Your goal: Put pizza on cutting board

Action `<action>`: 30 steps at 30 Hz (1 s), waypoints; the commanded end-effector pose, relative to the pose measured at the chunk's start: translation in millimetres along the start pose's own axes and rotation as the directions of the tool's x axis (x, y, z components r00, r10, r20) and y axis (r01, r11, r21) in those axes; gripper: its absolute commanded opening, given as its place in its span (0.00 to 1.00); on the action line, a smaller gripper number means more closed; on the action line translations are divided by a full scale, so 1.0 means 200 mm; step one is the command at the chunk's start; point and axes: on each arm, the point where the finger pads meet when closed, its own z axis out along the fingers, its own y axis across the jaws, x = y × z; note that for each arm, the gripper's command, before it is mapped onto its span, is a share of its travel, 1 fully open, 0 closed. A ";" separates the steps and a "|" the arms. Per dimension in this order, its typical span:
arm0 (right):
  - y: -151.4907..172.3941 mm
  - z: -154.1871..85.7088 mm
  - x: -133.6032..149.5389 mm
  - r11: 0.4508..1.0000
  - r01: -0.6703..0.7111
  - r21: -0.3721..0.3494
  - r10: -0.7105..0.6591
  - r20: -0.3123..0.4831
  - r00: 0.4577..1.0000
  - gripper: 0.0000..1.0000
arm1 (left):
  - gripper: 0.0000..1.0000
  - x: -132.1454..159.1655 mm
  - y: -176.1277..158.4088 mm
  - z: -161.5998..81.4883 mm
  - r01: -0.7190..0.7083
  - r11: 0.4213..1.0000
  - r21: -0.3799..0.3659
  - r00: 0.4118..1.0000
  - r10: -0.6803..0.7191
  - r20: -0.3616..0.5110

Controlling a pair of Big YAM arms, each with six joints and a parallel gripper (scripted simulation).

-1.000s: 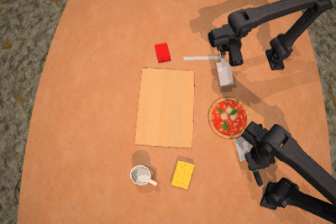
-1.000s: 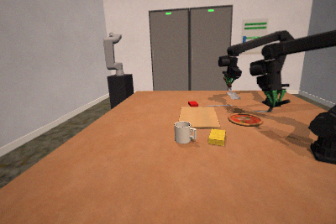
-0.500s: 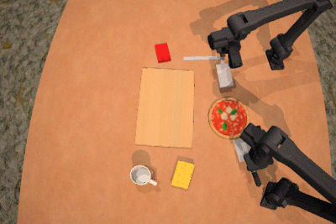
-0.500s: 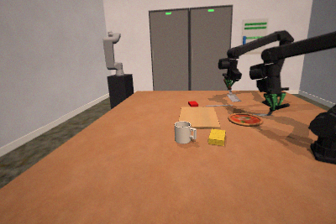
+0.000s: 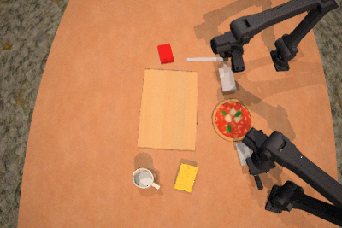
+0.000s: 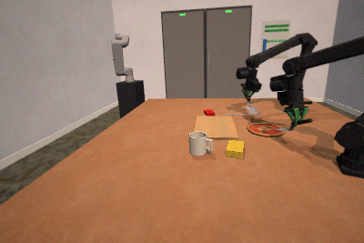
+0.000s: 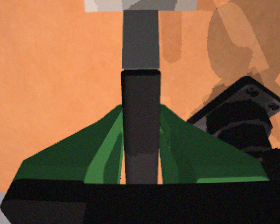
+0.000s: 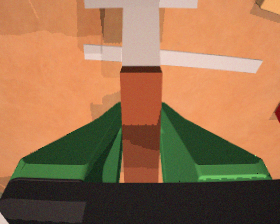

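The pizza [image 5: 232, 119] lies flat on the table just right of the wooden cutting board [image 5: 168, 108]; it also shows in the exterior view [image 6: 265, 129], beside the board [image 6: 216, 126]. My right gripper [image 5: 234, 63] [image 8: 141, 111] is shut on a brown-handled turner [image 8: 140, 96]. That turner's grey blade [image 5: 227, 80] hangs a little beyond the pizza's far rim. My left gripper [image 5: 253, 165] [image 7: 141, 113] is shut on a dark-handled turner [image 7: 141, 63]. Its blade [image 5: 243, 151] sits low, close to the pizza's near rim; I cannot tell if it touches.
A red block [image 5: 165, 53] and a thin white stick [image 5: 204, 59] lie beyond the board's far end. A white mug [image 5: 143, 178] and a yellow sponge [image 5: 186, 178] stand off its near end. Both arm bases stand along the table's right edge.
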 end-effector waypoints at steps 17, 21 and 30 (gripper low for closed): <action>-0.03 0.15 -0.03 1.000 -0.027 0.016 0.027 0.008 1.000 0.06 | 0.06 -0.07 0.02 0.16 0.014 1.000 0.001 1.000 -0.014 0.007; -0.09 0.08 -0.03 0.998 -0.032 0.063 0.031 0.017 0.999 0.06 | 0.06 -0.07 0.02 0.17 0.011 1.000 -0.007 1.000 -0.011 0.017; -0.08 0.22 -0.05 0.999 -0.037 0.036 0.036 0.013 0.999 0.06 | 0.06 -0.10 0.02 0.26 0.014 1.000 -0.006 1.000 -0.014 0.016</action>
